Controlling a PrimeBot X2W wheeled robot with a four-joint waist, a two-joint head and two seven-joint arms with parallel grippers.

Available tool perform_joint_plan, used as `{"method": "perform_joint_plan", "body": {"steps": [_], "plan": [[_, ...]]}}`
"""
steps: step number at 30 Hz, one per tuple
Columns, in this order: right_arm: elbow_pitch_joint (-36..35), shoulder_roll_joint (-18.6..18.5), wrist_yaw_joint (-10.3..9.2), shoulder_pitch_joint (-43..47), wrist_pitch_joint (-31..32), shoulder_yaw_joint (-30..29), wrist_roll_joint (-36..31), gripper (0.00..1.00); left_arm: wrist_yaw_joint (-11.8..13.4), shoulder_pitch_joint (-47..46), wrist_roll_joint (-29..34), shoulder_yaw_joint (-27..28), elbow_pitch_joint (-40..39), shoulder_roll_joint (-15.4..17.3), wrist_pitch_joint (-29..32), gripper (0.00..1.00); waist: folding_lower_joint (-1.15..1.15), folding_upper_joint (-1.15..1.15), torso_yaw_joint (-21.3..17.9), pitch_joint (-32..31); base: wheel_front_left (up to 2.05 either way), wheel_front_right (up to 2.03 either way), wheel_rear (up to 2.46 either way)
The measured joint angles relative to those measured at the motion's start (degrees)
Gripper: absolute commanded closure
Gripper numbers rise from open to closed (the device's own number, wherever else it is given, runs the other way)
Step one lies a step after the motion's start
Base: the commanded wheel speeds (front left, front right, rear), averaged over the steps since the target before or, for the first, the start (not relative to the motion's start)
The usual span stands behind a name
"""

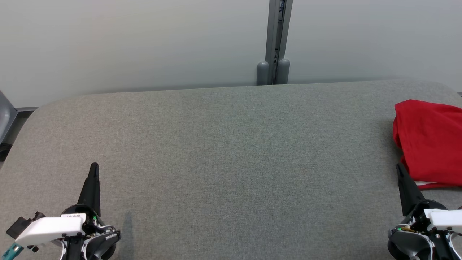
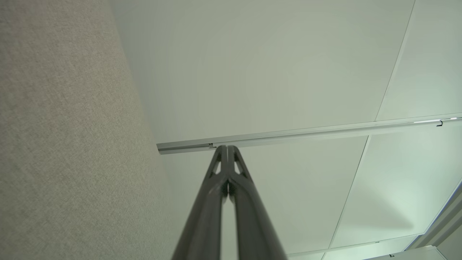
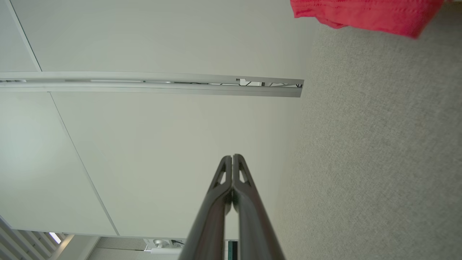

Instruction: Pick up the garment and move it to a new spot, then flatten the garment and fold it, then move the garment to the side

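Where the grey fabric-covered table (image 1: 231, 162) begins at the left, the left gripper (image 1: 94, 169) hovers over the near corner. Its two dark fingers are pressed together, holding nothing, and point toward the far edge. The grey surface runs across the middle to a pale wall (image 1: 144, 43), where a grey post (image 1: 276, 43) stands just past centre. At the right near corner the right gripper (image 1: 400, 171) is likewise pinched tight on nothing, its tips near the red garment (image 1: 429, 141) but apart from it. The garment lies folded on the table's right end, partly cut off by the head view's edge.
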Motion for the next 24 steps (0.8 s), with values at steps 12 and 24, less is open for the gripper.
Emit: {"method": "perform_joint_plan", "body": {"steps": [12, 24], "plan": [[0.00, 0.01, 0.00, -0.01, 0.00, -0.03, -0.01, 1.00, 0.00, 0.00, 0.14, 0.03, 0.00, -0.01, 0.01, 1.00, 0.00, 0.00, 0.00, 0.00, 0.00, 0.00, 0.00], [0.00, 0.02, 0.00, -0.01, 0.01, -0.04, -0.02, 1.00, 0.00, 0.00, 0.21, 0.05, 0.00, -0.03, 0.02, 1.00, 0.00, 0.00, 0.00, 0.00, 0.00, 0.00, 0.00]]}}
